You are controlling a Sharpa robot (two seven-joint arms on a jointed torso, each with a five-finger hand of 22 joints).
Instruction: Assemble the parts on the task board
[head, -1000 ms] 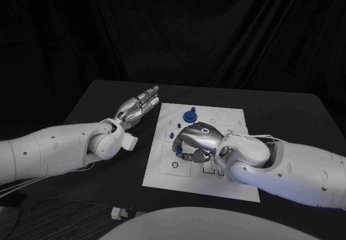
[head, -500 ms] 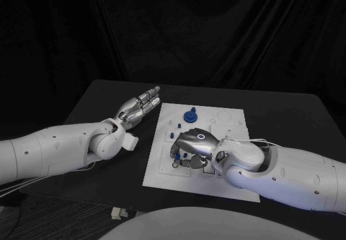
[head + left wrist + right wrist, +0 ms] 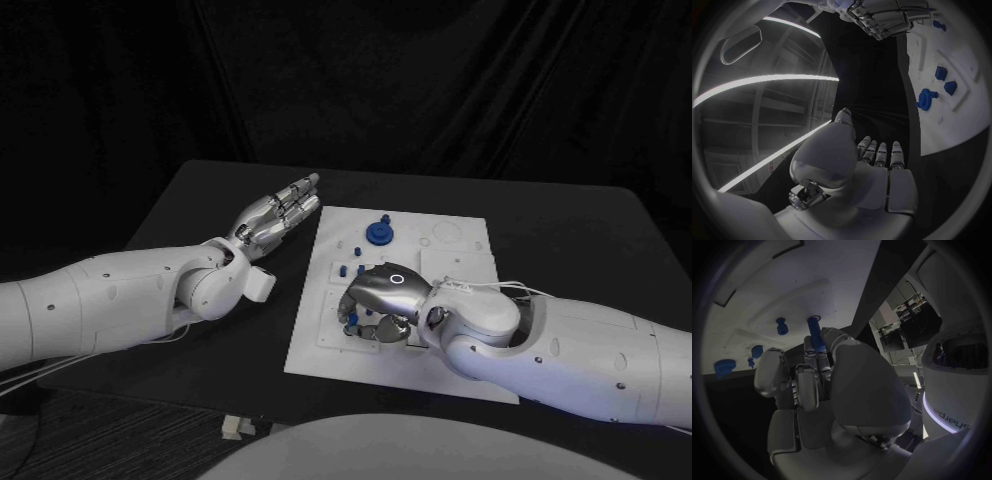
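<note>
While held: one blue peg

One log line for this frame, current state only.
left robot hand: open, beside white task board | right robot hand: holds blue peg over board | blue gear-shaped part: standing at far end

I saw the black table under everything, its far edge running across the head view and its left corner angled toward me. Behind that far edge hung a dark curtain in loose vertical folds. Off the table's near left corner, a small pale object sat on the floor; I couldn't identify it.
</note>
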